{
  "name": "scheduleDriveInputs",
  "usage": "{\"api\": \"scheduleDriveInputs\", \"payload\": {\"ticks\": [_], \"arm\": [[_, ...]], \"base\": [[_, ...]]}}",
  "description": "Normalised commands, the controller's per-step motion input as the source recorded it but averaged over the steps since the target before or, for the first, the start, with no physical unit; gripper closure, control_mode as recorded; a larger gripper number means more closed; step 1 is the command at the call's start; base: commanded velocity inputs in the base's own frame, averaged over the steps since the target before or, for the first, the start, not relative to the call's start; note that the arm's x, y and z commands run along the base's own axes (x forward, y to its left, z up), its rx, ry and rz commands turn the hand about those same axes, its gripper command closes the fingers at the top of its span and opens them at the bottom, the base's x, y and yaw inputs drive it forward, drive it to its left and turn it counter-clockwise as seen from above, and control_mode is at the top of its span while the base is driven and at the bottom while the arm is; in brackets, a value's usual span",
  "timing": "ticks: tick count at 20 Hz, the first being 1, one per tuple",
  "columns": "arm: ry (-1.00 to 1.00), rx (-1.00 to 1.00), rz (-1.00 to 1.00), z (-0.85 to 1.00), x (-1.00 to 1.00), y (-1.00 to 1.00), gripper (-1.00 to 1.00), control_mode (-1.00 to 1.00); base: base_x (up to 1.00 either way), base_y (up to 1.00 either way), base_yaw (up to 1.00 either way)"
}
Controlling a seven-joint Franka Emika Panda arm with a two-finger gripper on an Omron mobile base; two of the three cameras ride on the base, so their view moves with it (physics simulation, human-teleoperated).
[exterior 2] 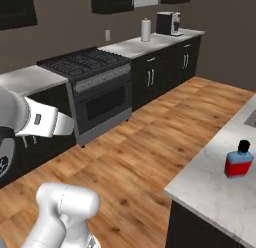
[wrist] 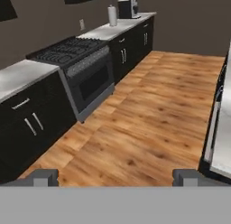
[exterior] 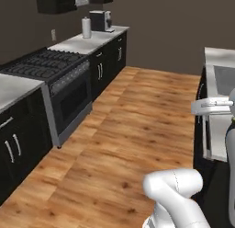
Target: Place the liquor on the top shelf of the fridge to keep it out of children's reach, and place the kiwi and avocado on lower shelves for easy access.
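The liquor (exterior 2: 238, 162), a squat bottle with a red body, light blue top and black cap, stands upright on the pale island counter (exterior 2: 210, 187) at the right. My gripper (wrist: 115, 178) hangs open over the wooden floor with nothing between its fingertips (wrist: 43, 177), pointing down the kitchen aisle and well apart from the bottle. The fridge, its shelves, the kiwi and the avocado are out of view.
A black stove (exterior: 50, 68) sits in the dark cabinet run along the left wall. Farther along that counter stand a paper towel roll (exterior: 86, 28) and a coffee machine (exterior: 100, 21). The wooden floor (exterior: 137, 126) forms a wide aisle beside the island.
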Motion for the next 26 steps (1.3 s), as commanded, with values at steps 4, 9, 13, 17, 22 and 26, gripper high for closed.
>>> {"api": "scheduleDriveInputs", "payload": {"ticks": [4,9,13,17,22,26], "arm": [[0.0,0.0,0.0,0.0,0.0,0.0,-1.0,1.0],[0.0,0.0,0.0,0.0,0.0,0.0,-1.0,1.0],[0.0,0.0,0.0,0.0,0.0,0.0,-1.0,1.0],[0.0,0.0,0.0,0.0,0.0,0.0,-1.0,1.0],[0.0,0.0,0.0,0.0,0.0,0.0,-1.0,1.0],[0.0,0.0,0.0,0.0,0.0,0.0,-1.0,1.0]], "base": [[0.59,0.08,-0.59],[0.6,0.17,-0.6],[0.62,0.23,-0.59],[0.53,0.38,-0.56],[0.31,0.52,-0.53],[0.24,0.55,-0.53]]}}
